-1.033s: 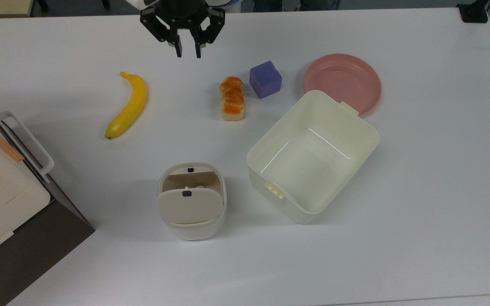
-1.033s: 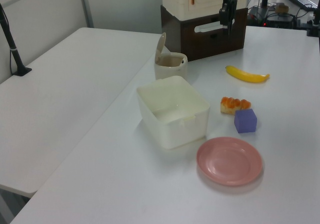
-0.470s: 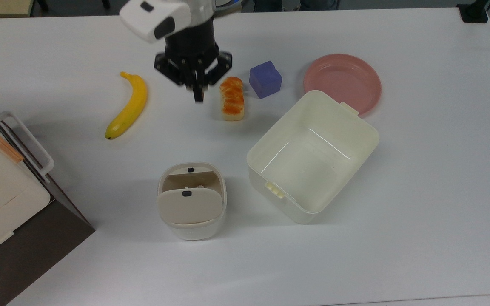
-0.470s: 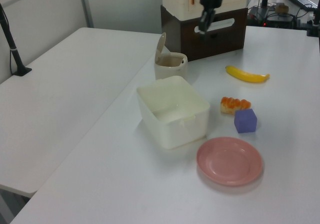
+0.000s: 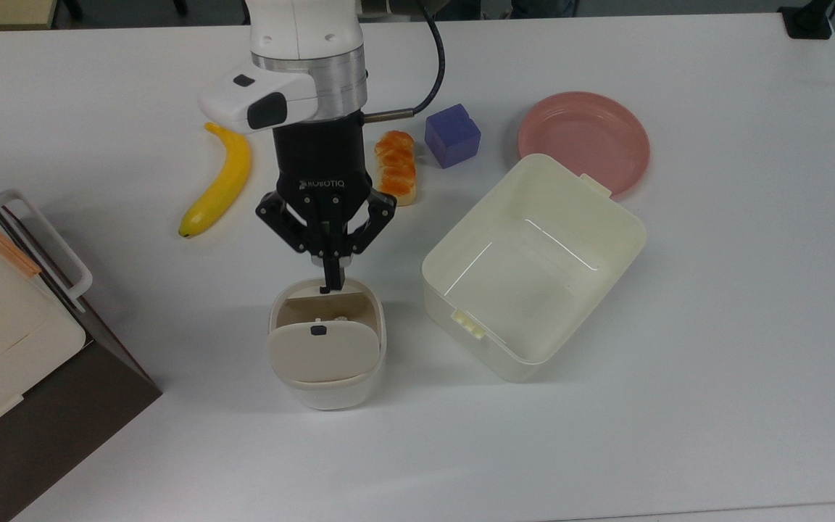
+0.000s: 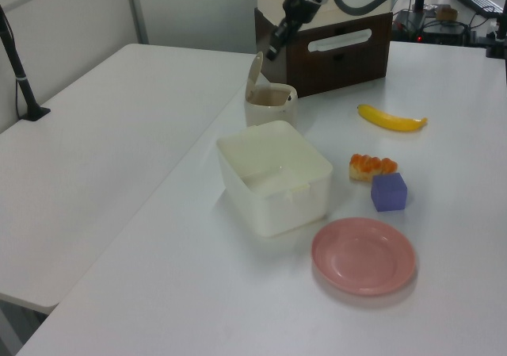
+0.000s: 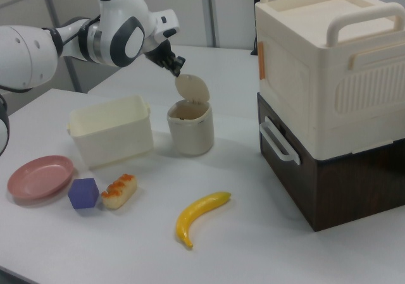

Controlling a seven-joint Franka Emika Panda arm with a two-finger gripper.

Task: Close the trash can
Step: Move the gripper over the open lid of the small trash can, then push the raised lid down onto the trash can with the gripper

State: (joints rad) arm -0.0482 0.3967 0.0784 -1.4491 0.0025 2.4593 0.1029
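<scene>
The trash can (image 5: 327, 362) stands on the white tabletop (image 5: 715, 362) and serves as the reference landmark. Its beige lid (image 5: 322, 350) is raised on its hinge and stands upright; the brown interior is exposed. A small black button (image 5: 317, 330) is visible on the lid.

The gripper (image 5: 331, 279) hangs directly over the trash can. In the top view, the fingertips sit over the rim on the side opposite the raised lid. In the right view, the gripper (image 7: 176, 69) is just above the top edge of the lid (image 7: 192, 88); contact cannot be confirmed. The jaws are drawn together with no visible gap and hold nothing.

Positions relative to the trash can, top view:
- The cream rectangular tub (image 5: 533, 264), lidless, stands just beside it toward the top view's right.
- The banana (image 5: 220, 181) lies well apart, beyond the gripper, toward the top view's upper left.
- The bread piece (image 5: 397, 168) lies toward the top view's upper right, partly beside the gripper body.
- The purple block (image 5: 451, 135) sits just beyond the bread piece.
- The pink plate (image 5: 584, 139) lies beyond the tub, partly hidden by the tub's rim.
- The white-and-brown appliance (image 5: 4, 341) with a handle stands toward the top view's left.

In the left view, the trash can (image 6: 269, 106) stands between the tub (image 6: 273, 178) and the appliance (image 6: 341, 55).
</scene>
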